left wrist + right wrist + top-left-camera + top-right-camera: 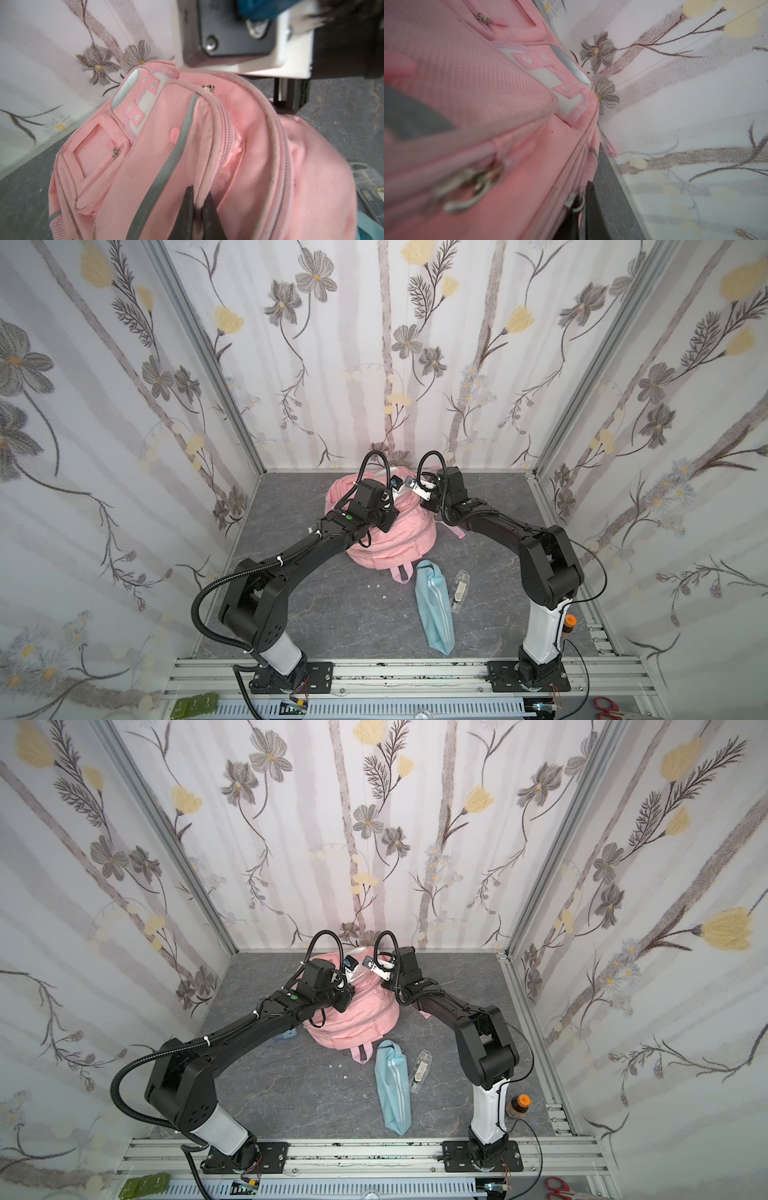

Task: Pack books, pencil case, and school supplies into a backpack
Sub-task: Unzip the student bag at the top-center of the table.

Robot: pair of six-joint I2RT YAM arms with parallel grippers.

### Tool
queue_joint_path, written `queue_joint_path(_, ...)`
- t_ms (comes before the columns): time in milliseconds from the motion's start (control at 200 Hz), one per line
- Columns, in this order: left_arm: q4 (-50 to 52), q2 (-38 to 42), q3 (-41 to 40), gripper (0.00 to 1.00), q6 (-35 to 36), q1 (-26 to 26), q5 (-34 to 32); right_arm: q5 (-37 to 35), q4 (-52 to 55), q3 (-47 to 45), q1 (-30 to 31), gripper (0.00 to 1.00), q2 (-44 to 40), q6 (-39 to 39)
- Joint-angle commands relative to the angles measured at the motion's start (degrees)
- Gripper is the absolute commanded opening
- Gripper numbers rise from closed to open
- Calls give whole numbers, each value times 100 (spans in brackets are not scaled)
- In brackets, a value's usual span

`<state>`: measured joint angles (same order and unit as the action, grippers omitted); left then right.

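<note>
Grey marbled tabletop (25, 197) and flowered wallpaper (52, 52) sit behind everything my left wrist sees. Across that view lies the backpack (145, 155), pink, with grey reflective strips and zipped front pockets. My left pincer (200, 209) is closed: its two dark fingers (189, 207) pinch the pale piped seam beside a zipper track. Blurred white and black housing (239, 47) of my right arm hangs just over the bag.

From my right wrist the backpack crowds one side, close and soft in focus, and the wall fills the other. My right pincer (582, 209) is closed on a metal zipper pull (576, 202), whose ring sits between the fingertips (592, 212).

In both top views the backpack rests at the far middle of the table, near the back wall, with both my arms bent over it and their tips close together. The pencil case (434, 614) lies flat on the near side of the bag, close to it; the clear case (459, 589) lies just beside it, toward my right arm. In a top view a small pale-blue item (286, 1036) shows under my left arm, beside the bag.
</note>
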<state>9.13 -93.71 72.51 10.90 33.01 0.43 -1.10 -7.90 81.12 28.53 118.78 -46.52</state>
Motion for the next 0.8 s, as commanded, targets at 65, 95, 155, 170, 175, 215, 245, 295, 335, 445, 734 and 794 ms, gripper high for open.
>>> queue_joint_path(65,233,-165,366,0,-1035,-22,-865,430,-718,-84,238,0,-364,472)
queue_joint_path(95,298,-226,491,0,-1157,-15,-861,439,-734,-119,278,0,-404,543)
queue_joint_path(155,410,-346,768,0,-1391,-15,-765,437,-744,-198,339,0,-505,660)
queue_joint_path(170,432,-375,839,0,-1449,-18,-742,431,-754,-209,352,0,-533,677)
queue_joint_path(175,432,-384,859,0,-1472,-20,-739,433,-755,-214,352,0,-541,699)
queue_joint_path(215,442,-462,1008,0,-1608,-15,-665,443,-752,-260,394,0,-620,760)
queue_joint_path(245,465,-517,1034,0,-1743,-20,-623,439,-749,-293,420,0,-679,804)
queue_joint_path(295,513,-605,1336,0,-1964,-20,-572,453,-702,-331,489,0,-776,845)
queue_joint_path(335,567,-672,1452,0,-2188,-19,-542,434,-622,-350,543,0,-859,859)
queue_joint_path(445,717,-852,1799,0,-2758,-15,-347,250,-338,-419,726,0,-1079,955)
queue_joint_path(734,1639,-1565,3044,0,-3627,-37,-321,-470,302,-913,1364,1,-1763,1169)
queue_joint_path(794,1687,-1627,3083,0,-3626,-38,-279,-360,241,-1149,1374,3,-1947,1331)
